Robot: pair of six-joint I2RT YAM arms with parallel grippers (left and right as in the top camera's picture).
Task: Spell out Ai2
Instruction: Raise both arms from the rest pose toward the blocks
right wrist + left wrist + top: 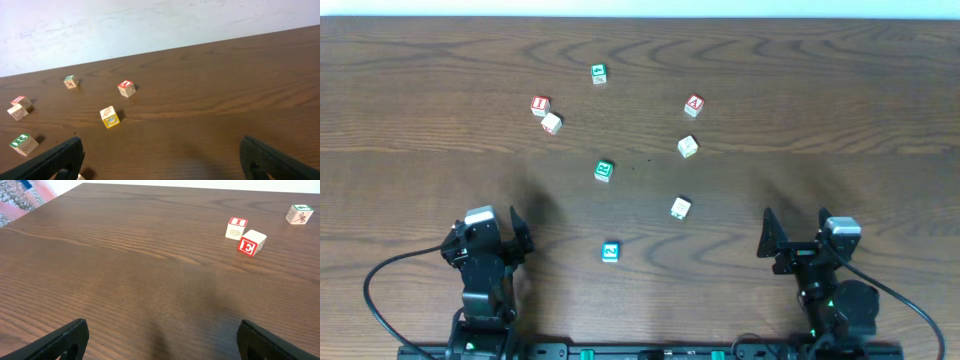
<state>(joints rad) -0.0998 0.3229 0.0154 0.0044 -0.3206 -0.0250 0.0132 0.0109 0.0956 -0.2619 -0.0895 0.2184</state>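
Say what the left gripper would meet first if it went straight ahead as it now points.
Probably nothing: only bare table lies ahead of the left gripper; the red E block sits off to its right.

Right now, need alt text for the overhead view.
Eight small letter blocks lie scattered across a dark wooden table, none in a gripper. The left gripper and right gripper sit open and empty at the near edge, one toward each side.

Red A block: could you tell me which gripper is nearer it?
Right. The right gripper sits near-side and rightward of the red A block; the left gripper lies far leftward.
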